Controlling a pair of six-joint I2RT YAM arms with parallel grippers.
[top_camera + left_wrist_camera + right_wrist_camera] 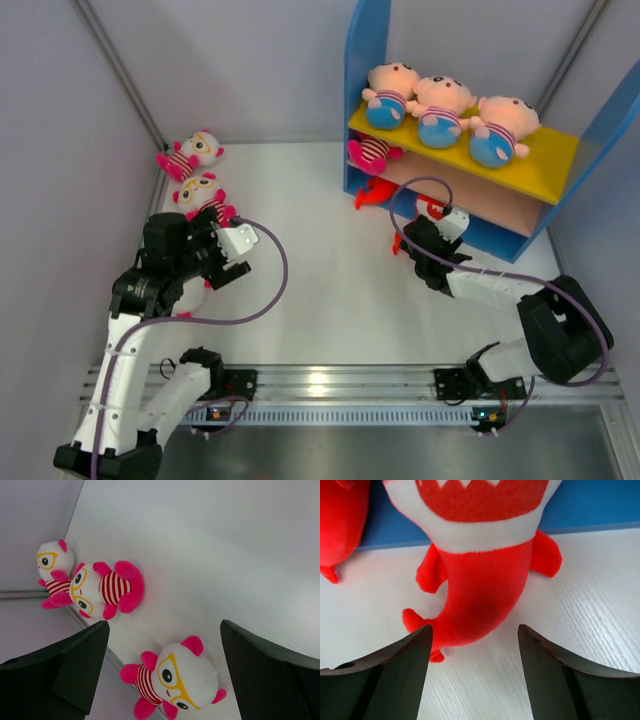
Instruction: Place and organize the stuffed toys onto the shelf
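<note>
Red fish [480, 580] at shelf [595, 505] edge, right end effector [474, 630] spread — left end effector [164, 625] spread wide

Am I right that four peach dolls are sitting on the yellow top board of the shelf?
Not quite: three peach dolls, not four, are sitting on the yellow top board of the shelf, as the top external view shows.

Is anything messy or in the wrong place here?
Yes. Three striped dolls lie tumbled along the left side of the table, not on the shelf. One red fish lies on the table against the shelf's blue base.
</note>
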